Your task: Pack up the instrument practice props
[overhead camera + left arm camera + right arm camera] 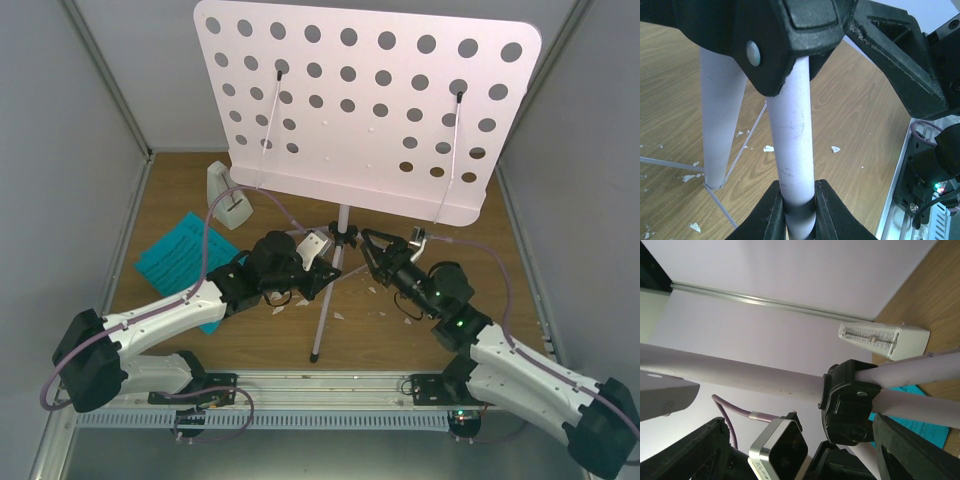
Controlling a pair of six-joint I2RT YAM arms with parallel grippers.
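Finds the stand (370, 110) upright at mid-table on its tripod, perforated desk tilted toward the overhead camera and hiding much of the back of the table (500, 300). Places the metronome (228, 195) upright behind and left of the legs, and the pages (180, 255) flat at the left, partly under the left arm (160, 320). From above, shows only that the left gripper (328, 262) meets the stand low down, where the legs splay. Up close in the left wrist view, settles it: fingers (770, 215) clamped from both sides on a pale tube, a little way from the black hub (790, 30), with a second leg slanting to the wood beside it and crumbs (769, 148) scattered around. In the right wrist view alone, catches the hub's other face, the tubes running out of it, the metronome beyond and a strip of cyan page. Has the right gripper (385, 240) spread wide, gripping nothing, level with the hub, just to its right and pointed at it. Angles both forearms inward from the near corners, wrists converging on the stand's centre, both arms bent at the elbow.
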